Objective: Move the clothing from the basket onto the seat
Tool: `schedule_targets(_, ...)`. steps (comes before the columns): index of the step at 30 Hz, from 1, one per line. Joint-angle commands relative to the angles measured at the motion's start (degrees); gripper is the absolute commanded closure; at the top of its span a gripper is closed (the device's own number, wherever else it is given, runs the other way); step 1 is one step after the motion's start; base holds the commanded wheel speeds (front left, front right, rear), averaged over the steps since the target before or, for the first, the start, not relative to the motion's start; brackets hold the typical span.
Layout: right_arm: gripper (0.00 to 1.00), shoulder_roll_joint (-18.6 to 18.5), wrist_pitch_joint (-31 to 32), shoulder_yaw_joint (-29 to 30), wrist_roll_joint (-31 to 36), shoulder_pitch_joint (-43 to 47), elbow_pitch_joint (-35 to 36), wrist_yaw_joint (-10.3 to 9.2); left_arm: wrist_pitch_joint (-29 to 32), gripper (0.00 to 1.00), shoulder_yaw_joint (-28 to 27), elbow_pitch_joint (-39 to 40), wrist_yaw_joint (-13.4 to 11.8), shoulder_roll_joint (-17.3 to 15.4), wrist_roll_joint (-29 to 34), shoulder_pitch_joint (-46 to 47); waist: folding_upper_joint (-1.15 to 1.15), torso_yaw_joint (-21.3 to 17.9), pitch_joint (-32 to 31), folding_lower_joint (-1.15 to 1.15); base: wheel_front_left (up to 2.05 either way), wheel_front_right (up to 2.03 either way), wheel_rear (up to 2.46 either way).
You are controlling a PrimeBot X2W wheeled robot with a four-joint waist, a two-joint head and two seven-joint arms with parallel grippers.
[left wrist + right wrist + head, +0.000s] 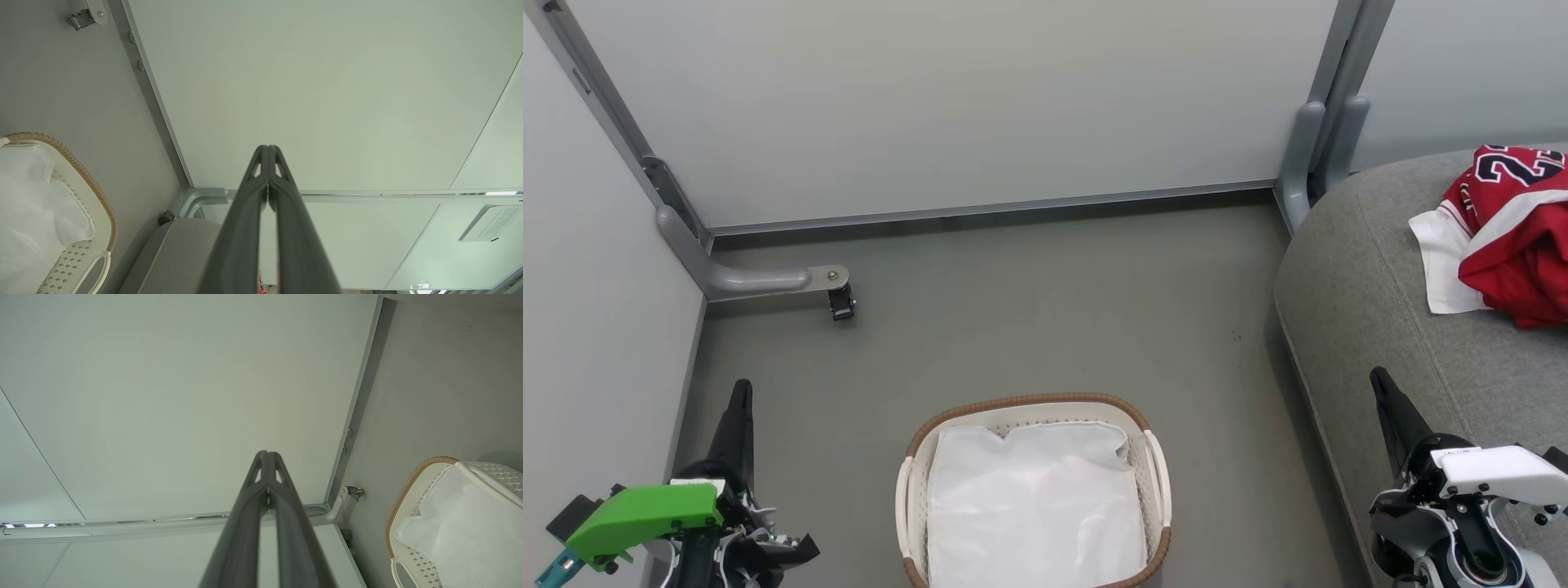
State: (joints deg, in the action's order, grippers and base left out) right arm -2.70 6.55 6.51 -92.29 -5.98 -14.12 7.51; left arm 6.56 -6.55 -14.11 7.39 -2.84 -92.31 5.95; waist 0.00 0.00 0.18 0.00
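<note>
The red clothing (1515,237) with white trim and black-and-white numbers lies bunched on the grey seat (1372,269) at the right edge of the head view. The white perforated basket (1156,469) with its brown woven rim stands on the floor at bottom centre and holds just a plain white sheet (1033,502). My left gripper (741,390) is at the lower left, shut with nothing in it, its fingertips (267,150) pressed together. My right gripper (1379,377) is at the lower right over the seat's front edge, shut and holding nothing. The basket (88,179) (408,486) also appears in both wrist views.
Pale partition walls (980,106) enclose the grey floor (1045,327) at the back and left. A grey partition foot with a black caster (840,304) juts onto the floor at the left; another grey post (1298,163) stands beside the seat's back corner.
</note>
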Motion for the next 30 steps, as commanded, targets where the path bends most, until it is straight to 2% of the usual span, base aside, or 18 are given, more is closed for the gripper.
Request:
schedule_targets(1,1.00,-0.34,0.16,0.12,-0.23,-0.45,0.25,-0.04,0.16,1.00,-0.13,0.13,0.24,-0.03,-0.17,0.61,0.00,0.00,0.00,0.00,0.00,0.00,0.00)
schedule_targets(30,1.00,-0.34,0.16,0.11,-0.23,-0.44,0.25,-0.04,0.15,1.00,-0.12,0.13,0.24,-0.03,-0.18,0.61,0.00,0.00,0.00,0.00,0.00,0.00,0.00)
